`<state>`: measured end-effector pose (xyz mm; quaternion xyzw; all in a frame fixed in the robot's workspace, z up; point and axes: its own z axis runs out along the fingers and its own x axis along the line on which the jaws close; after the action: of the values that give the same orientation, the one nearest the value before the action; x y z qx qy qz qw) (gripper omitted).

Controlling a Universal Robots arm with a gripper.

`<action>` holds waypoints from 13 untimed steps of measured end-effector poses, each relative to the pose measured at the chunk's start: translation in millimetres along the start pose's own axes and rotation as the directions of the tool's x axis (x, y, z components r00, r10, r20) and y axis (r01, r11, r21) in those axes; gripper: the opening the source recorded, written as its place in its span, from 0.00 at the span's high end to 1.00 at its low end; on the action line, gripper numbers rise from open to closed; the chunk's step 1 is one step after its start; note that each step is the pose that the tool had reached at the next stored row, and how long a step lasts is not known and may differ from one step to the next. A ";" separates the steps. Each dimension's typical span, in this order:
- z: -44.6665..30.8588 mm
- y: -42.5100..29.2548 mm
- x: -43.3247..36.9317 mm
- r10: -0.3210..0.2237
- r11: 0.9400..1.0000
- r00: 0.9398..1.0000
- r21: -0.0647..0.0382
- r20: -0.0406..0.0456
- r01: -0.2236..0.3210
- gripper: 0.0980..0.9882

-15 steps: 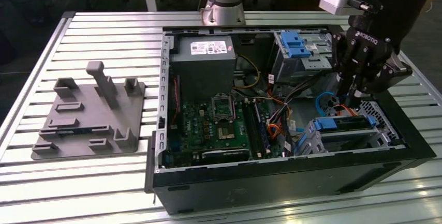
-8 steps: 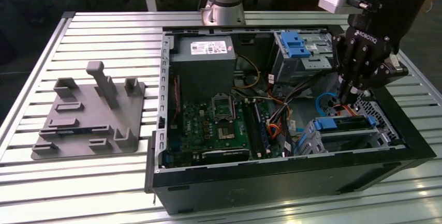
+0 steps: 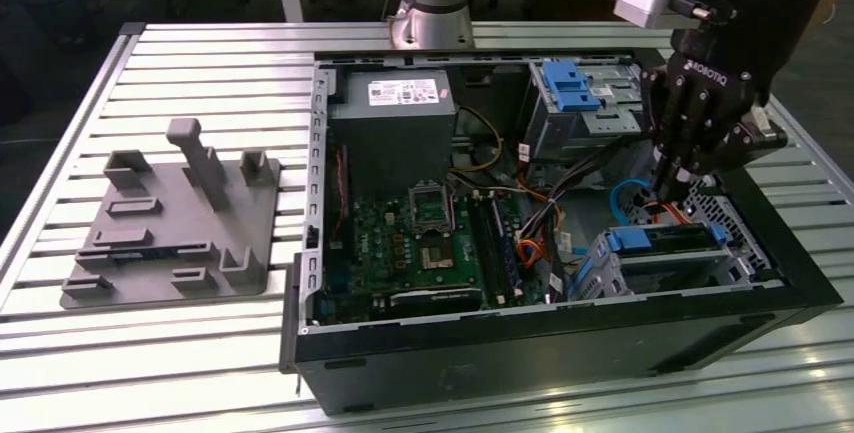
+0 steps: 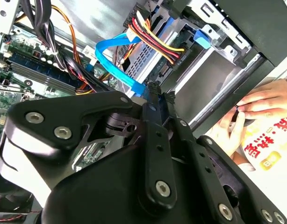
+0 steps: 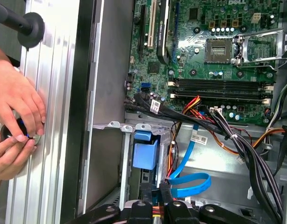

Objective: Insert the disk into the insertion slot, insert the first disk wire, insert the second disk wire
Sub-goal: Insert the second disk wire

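Observation:
The disk (image 3: 671,241), silver in a blue carrier, lies inside the insertion slot (image 3: 681,271), the perforated metal cage at the case's front corner on the exterior view's right. My gripper (image 3: 667,189) hangs just behind that cage, reaching down into the case. In the second wrist view my gripper (image 4: 160,92) is shut on the end of the second disk wire (image 4: 111,46), a flat blue cable that loops away from the fingertips. A red, yellow and black wire bundle (image 4: 157,39) ends in a dark plug at the drive's end. In the first wrist view the blue cable (image 5: 192,182) curls beside my gripper (image 5: 155,190).
A person's hands (image 5: 15,107) rest on the slatted table beside the case wall, also seen as a hand (image 4: 265,100). The motherboard (image 3: 414,238), power supply (image 3: 394,123) and taller bay with a blue latch (image 3: 574,88) fill the case. A grey fixture plate (image 3: 167,223) lies on the exterior view's left.

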<state>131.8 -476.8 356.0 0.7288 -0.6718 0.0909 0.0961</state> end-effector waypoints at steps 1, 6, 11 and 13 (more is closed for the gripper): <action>0.2 0.0 0.0 0.000 1.000 1.000 0.000 0.000 0.000 0.88; 0.7 0.0 -0.2 0.000 1.000 1.000 0.000 0.000 0.000 0.89; 0.7 0.0 -0.2 0.000 1.000 1.000 0.000 0.000 0.000 0.93; 0.7 0.0 -0.2 0.000 1.000 1.000 0.000 0.000 0.000 0.93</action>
<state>131.8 -476.8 355.2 0.7288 -0.6718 0.0909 0.0961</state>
